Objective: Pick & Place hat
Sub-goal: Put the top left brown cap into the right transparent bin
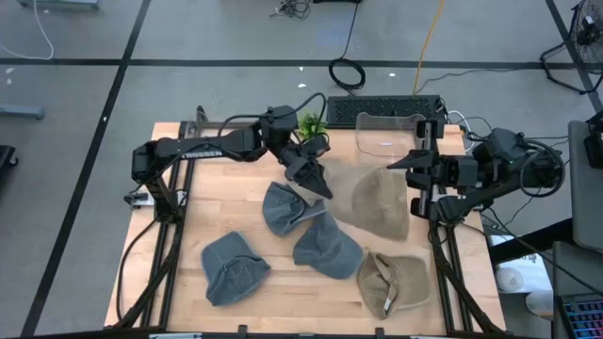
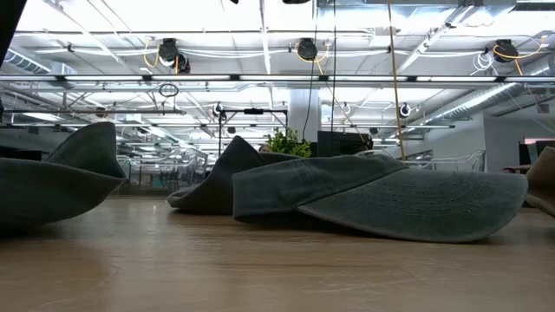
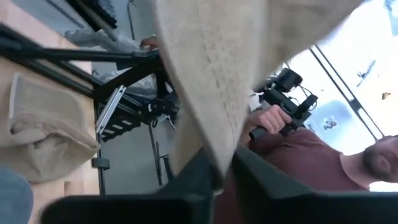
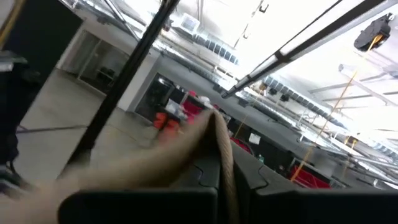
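A tan hat (image 1: pixel 375 202) hangs spread between my two grippers over the table's far right part. My left gripper (image 1: pixel 322 186) is shut on its left edge and my right gripper (image 1: pixel 405 166) is shut on its far right edge. On the table lie three grey-blue hats (image 1: pixel 283 208) (image 1: pixel 326 248) (image 1: pixel 232 268) and a second tan hat (image 1: pixel 393 282), each resting on its brim and crown. The low view shows only the lying hats (image 2: pixel 381 195), no gripper. My left gripper pinches the tan hat's stitched brim edge (image 3: pixel 219 149) between its two fingers (image 3: pixel 194 174). The fingers come at it about level from the table's left. The cloth rises away from the fingers, fanned out wide. My right gripper pinches a thin edge of the tan hat (image 4: pixel 224 149) between its two fingers (image 4: pixel 261 186), coming from the table's right and pointing slightly up. The cloth (image 4: pixel 143 168) runs off sideways from the fingers.
A clear container (image 1: pixel 391 133), a small green plant (image 1: pixel 311 122) and a black keyboard (image 1: pixel 377 105) stand along the table's far edge. A person holding a black device (image 3: pixel 283 109) shows beyond the table in the left wrist view. A grey-blue hat lies at the near left (image 1: pixel 160 282).
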